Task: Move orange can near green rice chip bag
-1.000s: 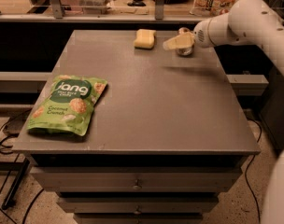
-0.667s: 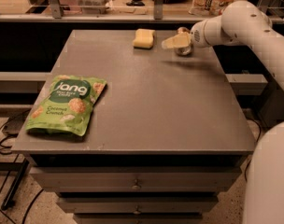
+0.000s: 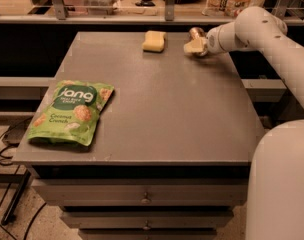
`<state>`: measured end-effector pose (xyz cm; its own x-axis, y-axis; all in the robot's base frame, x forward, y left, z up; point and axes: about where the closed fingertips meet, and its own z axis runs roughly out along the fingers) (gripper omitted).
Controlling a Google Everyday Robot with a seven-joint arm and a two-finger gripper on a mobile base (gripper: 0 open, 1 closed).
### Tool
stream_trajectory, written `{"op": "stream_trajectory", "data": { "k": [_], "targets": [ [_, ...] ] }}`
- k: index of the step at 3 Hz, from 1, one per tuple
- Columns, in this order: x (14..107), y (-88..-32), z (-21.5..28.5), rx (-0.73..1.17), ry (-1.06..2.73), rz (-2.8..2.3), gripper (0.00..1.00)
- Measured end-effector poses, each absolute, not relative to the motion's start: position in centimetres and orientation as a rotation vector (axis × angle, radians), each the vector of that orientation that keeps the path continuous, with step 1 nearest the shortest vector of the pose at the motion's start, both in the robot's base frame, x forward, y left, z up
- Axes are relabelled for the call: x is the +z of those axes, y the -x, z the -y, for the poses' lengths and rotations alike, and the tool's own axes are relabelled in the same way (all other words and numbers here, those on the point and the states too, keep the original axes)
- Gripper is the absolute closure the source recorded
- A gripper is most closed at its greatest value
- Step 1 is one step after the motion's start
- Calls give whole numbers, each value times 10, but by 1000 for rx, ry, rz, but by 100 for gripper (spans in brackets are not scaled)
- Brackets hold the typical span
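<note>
The orange can (image 3: 196, 33) stands at the far right of the grey table (image 3: 157, 114), mostly hidden behind my gripper. My gripper (image 3: 194, 45) is right at the can, on its near side, with the white arm (image 3: 252, 29) reaching in from the right. The green rice chip bag (image 3: 72, 111) lies flat near the table's front left corner, far from the can and the gripper.
A pale yellow sponge block (image 3: 154, 40) lies at the far edge, just left of the can. My white body (image 3: 279, 184) fills the lower right. Drawers (image 3: 144, 199) sit under the tabletop. Shelves with packages stand behind the table.
The gripper has stayed at the can. The arm's upper part has shifted a little left and my body now takes up more of the lower right. Bag and sponge have not moved.
</note>
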<state>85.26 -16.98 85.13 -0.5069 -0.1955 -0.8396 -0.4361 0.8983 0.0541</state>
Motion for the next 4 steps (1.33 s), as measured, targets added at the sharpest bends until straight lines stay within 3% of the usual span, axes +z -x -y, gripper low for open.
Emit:
{"op": "stream_trajectory", "data": {
  "k": [2, 3, 4],
  "targets": [
    [903, -838, 148, 297, 574, -2024, 87],
    [942, -810, 121, 276, 717, -1959, 100],
    [977, -770, 97, 262, 862, -1902, 100]
  ]
}}
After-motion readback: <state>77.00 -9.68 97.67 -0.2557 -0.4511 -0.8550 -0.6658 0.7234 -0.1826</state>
